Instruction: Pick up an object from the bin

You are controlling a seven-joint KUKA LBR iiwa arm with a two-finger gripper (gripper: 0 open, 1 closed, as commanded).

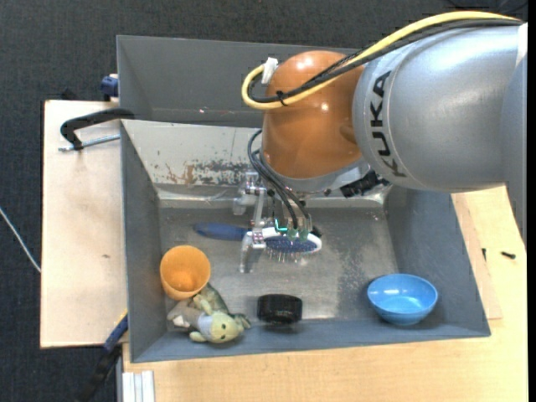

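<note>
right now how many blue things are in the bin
2: a blue bowl at the view's lower right, and a blue brush lying mid-floor. The arm covers part of the floor, so more may be hidden.

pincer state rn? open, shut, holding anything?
Pincer: cannot be told, open or shut. It is down at the head of the blue hairbrush in the middle of the bin; no hold on it is visible.
</note>
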